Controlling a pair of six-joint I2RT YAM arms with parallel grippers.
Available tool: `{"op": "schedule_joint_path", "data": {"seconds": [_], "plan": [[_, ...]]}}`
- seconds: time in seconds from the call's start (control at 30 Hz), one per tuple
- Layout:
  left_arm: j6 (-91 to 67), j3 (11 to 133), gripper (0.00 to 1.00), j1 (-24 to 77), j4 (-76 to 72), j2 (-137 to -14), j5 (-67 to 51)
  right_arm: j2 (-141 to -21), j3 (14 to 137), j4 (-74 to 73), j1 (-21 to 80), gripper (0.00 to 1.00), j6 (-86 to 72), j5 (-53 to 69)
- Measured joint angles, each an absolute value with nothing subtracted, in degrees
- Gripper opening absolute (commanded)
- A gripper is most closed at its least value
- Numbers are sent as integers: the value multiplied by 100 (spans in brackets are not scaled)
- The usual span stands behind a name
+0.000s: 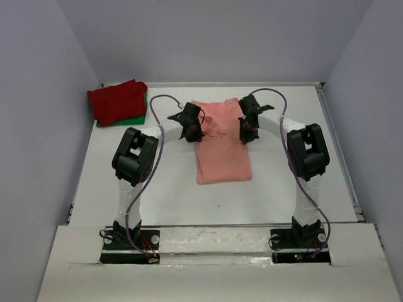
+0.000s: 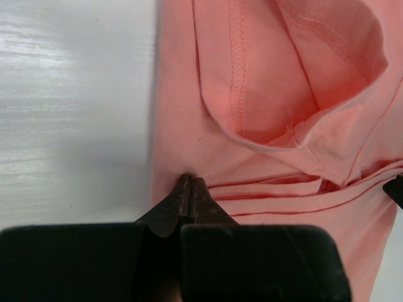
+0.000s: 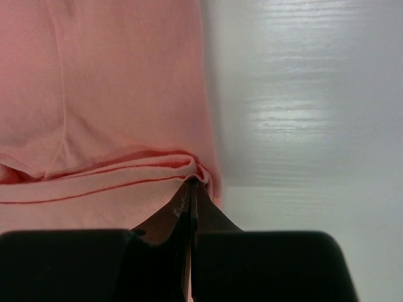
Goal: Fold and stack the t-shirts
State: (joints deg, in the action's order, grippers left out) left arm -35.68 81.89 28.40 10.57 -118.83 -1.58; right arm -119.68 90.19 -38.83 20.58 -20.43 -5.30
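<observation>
The salmon-pink t-shirt (image 1: 221, 148) lies in the middle of the table, its near part doubled over, its hem held between the two grippers. My left gripper (image 1: 191, 130) is shut on its left edge, also seen in the left wrist view (image 2: 191, 181) against the pink cloth (image 2: 264, 94). My right gripper (image 1: 247, 131) is shut on its right edge; the right wrist view shows the tips (image 3: 192, 184) pinching several layers of pink cloth (image 3: 113, 94). The dark red t-shirt (image 1: 117, 100) lies folded on the green t-shirt (image 1: 140, 116) at the far left.
Grey walls close the table on the left, back and right. A metal rail (image 1: 340, 151) runs along the table's right edge. White table surface (image 1: 289, 126) shows beside the shirt.
</observation>
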Motion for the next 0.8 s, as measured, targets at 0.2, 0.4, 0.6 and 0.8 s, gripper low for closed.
{"op": "schedule_joint_path", "data": {"seconds": [0.2,0.4,0.6,0.8], "plan": [[-3610,8099,0,2840,1055,-11819,-128,-11784,8700,-3708,2193,0,-2082,-513],[-3612,8099,0,2840,1055,-11819,-126,-11749,8641,-3647,2220,0,-2099,-541],[-3645,8099,2,2853,1129,-11778,38,-11681,8530,-3540,2241,0,-2119,-563],[-3649,8014,10,2847,1485,-11614,552,-11611,8414,-3459,2335,0,-2119,-609]]}}
